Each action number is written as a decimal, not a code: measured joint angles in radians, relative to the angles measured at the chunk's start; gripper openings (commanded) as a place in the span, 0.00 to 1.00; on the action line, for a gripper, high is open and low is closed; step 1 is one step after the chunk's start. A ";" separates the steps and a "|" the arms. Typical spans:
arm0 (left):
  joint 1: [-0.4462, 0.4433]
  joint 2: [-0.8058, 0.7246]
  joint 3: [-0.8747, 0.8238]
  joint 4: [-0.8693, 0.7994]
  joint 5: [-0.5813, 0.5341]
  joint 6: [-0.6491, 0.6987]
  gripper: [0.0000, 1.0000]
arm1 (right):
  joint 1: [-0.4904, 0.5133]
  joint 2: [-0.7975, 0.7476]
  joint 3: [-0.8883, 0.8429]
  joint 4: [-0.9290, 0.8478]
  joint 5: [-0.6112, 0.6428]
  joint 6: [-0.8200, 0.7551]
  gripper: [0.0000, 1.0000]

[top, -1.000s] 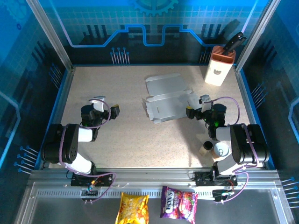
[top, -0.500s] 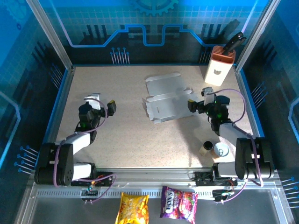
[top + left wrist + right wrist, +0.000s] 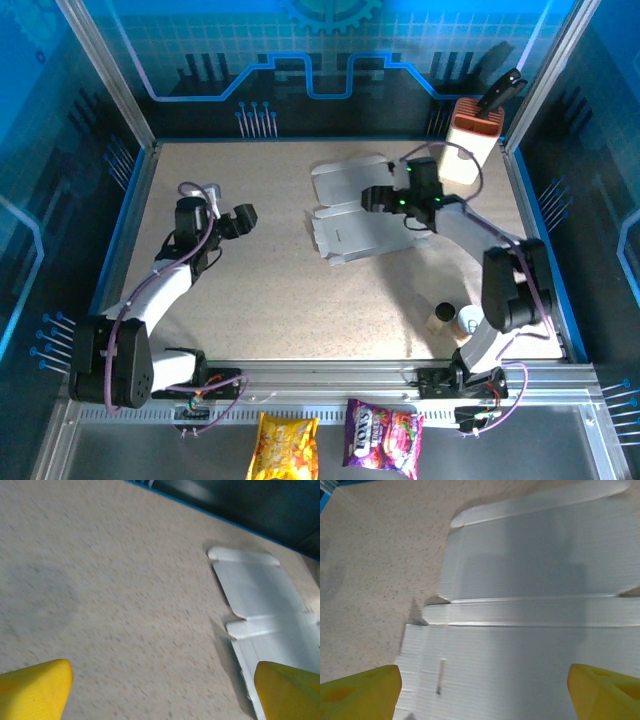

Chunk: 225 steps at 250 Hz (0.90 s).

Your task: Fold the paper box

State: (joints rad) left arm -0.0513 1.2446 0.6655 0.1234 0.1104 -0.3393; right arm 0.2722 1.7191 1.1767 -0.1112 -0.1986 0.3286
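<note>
The paper box [image 3: 352, 212] lies flat on the speckled table as a pale grey creased cutout with its flaps spread. My right gripper [image 3: 384, 198] hangs over the cutout's right part, pointing left. In the right wrist view its yellow fingertips [image 3: 359, 690] stand wide apart; the right gripper [image 3: 482, 692] is open above the box panels [image 3: 520, 575] and holds nothing. My left gripper [image 3: 230, 218] is at the table's left, well apart from the box. It [image 3: 162, 695] is open over bare table, with the box [image 3: 262, 592] ahead on the right.
A tall white-and-orange container [image 3: 468, 147] with a black handle [image 3: 500, 92] sticking out stands at the back right corner. Two small cups [image 3: 458, 320] sit by the right arm's base. Two snack bags [image 3: 330, 442] lie below the table's front rail.
The right arm has stretched out, carrying its gripper left and away from the base to over the box. The left arm has also stretched out, its gripper moving slightly farther up the table.
</note>
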 measured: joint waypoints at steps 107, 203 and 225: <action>-0.078 0.005 0.007 -0.104 0.116 -0.052 0.94 | 0.200 0.298 0.193 -0.135 -0.060 0.090 0.84; -0.108 0.088 0.079 -0.119 0.150 -0.055 0.94 | 0.287 0.333 0.197 -0.196 -0.111 0.063 0.84; -0.124 0.112 0.103 -0.119 0.157 -0.055 0.94 | 0.315 0.314 0.174 -0.208 -0.128 0.043 0.84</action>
State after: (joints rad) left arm -0.1757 1.3563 0.7689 0.0044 0.2676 -0.3943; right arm 0.5877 2.0327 1.3502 -0.3191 -0.3264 0.3721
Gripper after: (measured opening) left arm 0.938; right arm 0.842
